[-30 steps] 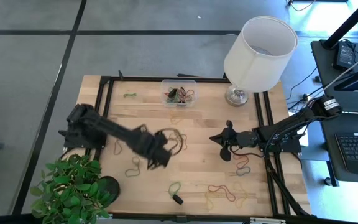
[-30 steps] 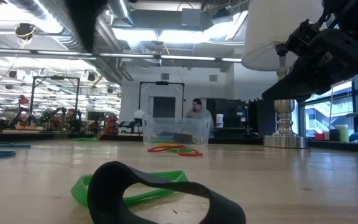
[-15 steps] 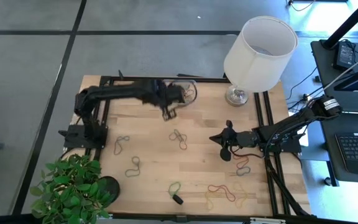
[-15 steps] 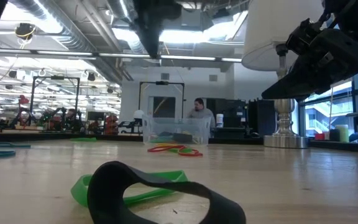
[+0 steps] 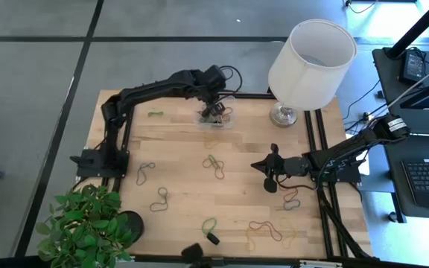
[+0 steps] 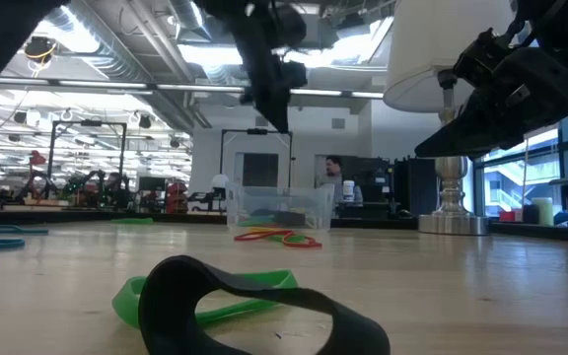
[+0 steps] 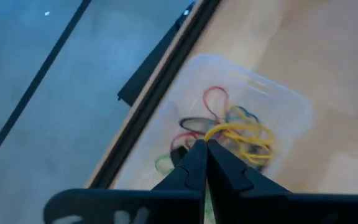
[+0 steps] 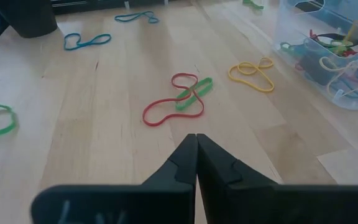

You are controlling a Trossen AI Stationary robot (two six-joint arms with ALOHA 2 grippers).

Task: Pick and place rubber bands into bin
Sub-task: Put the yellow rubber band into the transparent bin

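The high view shows the left gripper (image 5: 213, 104) held over the bin (image 5: 215, 110), which sits at the far edge of the table (image 5: 259, 149) beside the lamp base (image 5: 282, 114). That view does not resolve the fingertips. The left wrist view does: the two fingers (image 7: 194, 163) are pressed together, tips meeting directly above the bin (image 7: 291, 109), with a yellow rubber band (image 7: 244, 134) hanging at the tips (whether it is pinched or merely lying just under them cannot be told). Red, green and dark bands lie inside the bin beneath it.

The low view places the left gripper (image 6: 269, 74) well above the bin (image 6: 279, 206), apart from its rim. A red and green pair of bands (image 6: 276, 237) lies on the table just in front of the bin.

The right gripper (image 5: 267, 167) waits near the table's right side. The right wrist view shows its fingers (image 8: 188, 158) closed together on nothing, pointing toward a red and green band pair (image 8: 182, 102) and a yellow band (image 8: 252, 73), both apart from the tips. Loose bands remain scattered over the table.
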